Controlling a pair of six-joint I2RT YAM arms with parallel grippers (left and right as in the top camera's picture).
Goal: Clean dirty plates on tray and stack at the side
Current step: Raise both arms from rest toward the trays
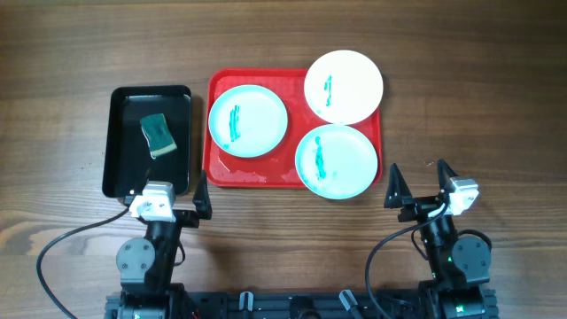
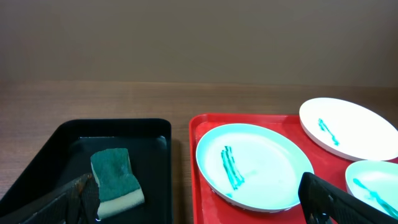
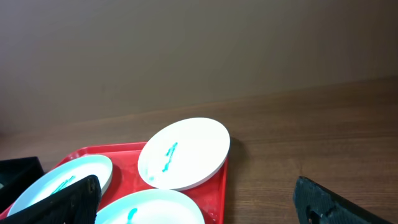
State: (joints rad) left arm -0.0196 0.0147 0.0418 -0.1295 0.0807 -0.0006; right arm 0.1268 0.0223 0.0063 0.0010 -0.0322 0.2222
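Note:
A red tray [image 1: 218, 170] holds three plates, each with a green smear. A turquoise plate [image 1: 248, 120] lies at its left, a white plate [image 1: 344, 86] at the back right, overhanging the rim, and a second turquoise plate [image 1: 337, 160] at the front right. My left gripper [image 1: 175, 197] is open and empty, near the table's front, below the black tray. My right gripper [image 1: 418, 188] is open and empty, right of the red tray's front corner. The left wrist view shows the left turquoise plate [image 2: 255, 167]; the right wrist view shows the white plate [image 3: 185, 153].
A black tray [image 1: 120, 142] stands left of the red tray and holds a green and pale sponge [image 1: 159, 136], also in the left wrist view [image 2: 115, 182]. Bare wooden table [image 1: 478, 106] lies right of the red tray.

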